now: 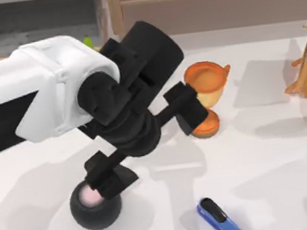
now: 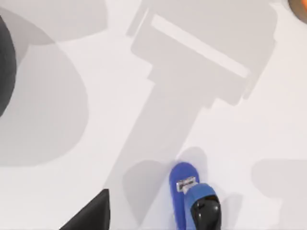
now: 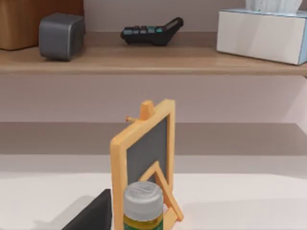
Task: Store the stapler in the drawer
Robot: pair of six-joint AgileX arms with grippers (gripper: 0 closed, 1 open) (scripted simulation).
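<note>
My left pincer (image 1: 145,141) hung spread wide and empty above the desk (image 1: 271,173), short of the stapler (image 1: 221,220), which lay untouched near the front edge. Nothing was stored yet (gripping and carrying to the drawer (image 1: 32,23) remained).

White table (image 1: 269,157) (softly shadowed) before wooden shelf (image 3: 153,62)

A small blue stapler (image 1: 221,219) with a black top strip is seen lying flat on the white table, near its front edge. A grey-lined drawer (image 1: 37,22) is seen at the far left.
</note>
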